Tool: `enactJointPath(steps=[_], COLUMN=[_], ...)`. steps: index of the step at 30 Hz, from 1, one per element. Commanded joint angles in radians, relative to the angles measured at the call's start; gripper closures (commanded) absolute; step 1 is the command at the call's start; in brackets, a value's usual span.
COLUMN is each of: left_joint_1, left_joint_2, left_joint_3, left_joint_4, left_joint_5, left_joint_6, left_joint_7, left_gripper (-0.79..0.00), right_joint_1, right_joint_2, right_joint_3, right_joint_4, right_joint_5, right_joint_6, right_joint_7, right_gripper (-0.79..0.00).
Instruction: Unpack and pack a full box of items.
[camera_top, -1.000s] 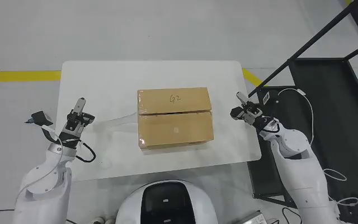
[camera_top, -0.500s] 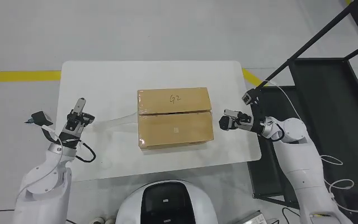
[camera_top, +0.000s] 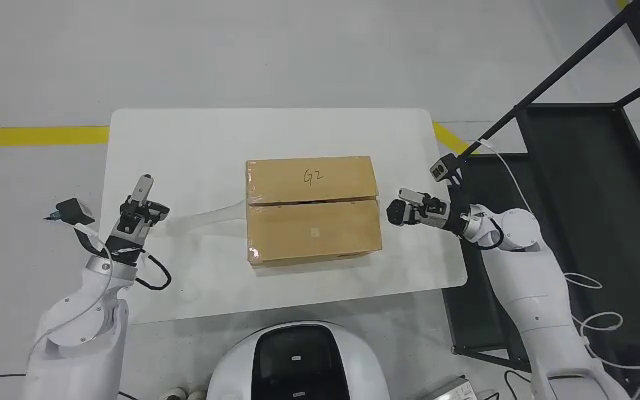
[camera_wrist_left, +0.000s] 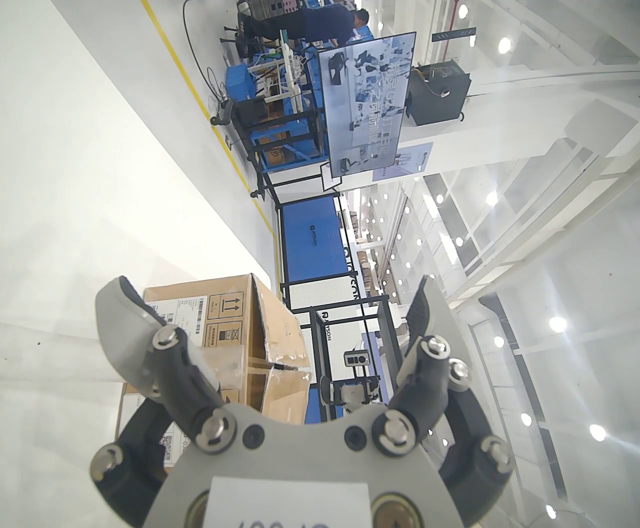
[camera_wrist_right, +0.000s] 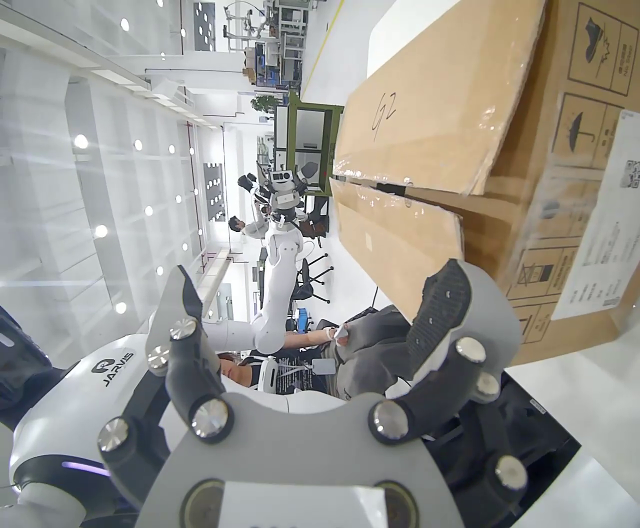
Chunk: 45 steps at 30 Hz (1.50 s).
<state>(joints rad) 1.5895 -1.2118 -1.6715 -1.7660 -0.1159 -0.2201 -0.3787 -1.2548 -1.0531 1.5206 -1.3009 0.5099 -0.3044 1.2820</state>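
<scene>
Box (camera_top: 313, 210), closed: set mid-table (camera_top: 180, 140), long axis lying side to side between the arms. Right gripper (camera_top: 398, 212), fingers spread: held just beside the box's right end and judged the nearer. Left gripper (camera_top: 145, 190), fingers spread: held well apart from the left end.

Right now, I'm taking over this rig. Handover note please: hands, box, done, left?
Left hand: open, empty, over the table's left side, apart from the box.
Right hand: open, empty, at the box's right end; contact unclear.
Box: mid-table, top flaps closed.
Done: nothing unpacked yet.
Left: open flaps, unpack, repack.
</scene>
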Motion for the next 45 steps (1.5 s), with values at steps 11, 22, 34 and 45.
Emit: enactJointPath(steps=[11, 22, 34, 45], left_joint_1=[0.0, 0.0, 0.0, 0.0], left_joint_2=[0.0, 0.0, 0.0, 0.0], left_joint_3=[0.0, 0.0, 0.0, 0.0], left_joint_4=[0.0, 0.0, 0.0, 0.0], left_joint_5=[0.0, 0.0, 0.0, 0.0], left_joint_6=[0.0, 0.0, 0.0, 0.0], left_joint_7=[0.0, 0.0, 0.0, 0.0], left_gripper=[-0.785, -0.785, -0.785, -0.785], right_joint_1=[0.018, 0.083, 0.16, 0.074], right_joint_2=[-0.005, -0.013, -0.024, 0.012], right_joint_3=[-0.057, -0.129, -0.181, -0.078], right_joint_4=[0.042, 0.104, 0.212, 0.089], right_joint_5=[-0.092, -0.1, 0.063, 0.163], right_joint_6=[-0.077, -0.14, -0.116, -0.064], right_joint_7=[-0.077, -0.062, 0.085, 0.17], right_gripper=[-0.785, -0.785, -0.785, -0.785])
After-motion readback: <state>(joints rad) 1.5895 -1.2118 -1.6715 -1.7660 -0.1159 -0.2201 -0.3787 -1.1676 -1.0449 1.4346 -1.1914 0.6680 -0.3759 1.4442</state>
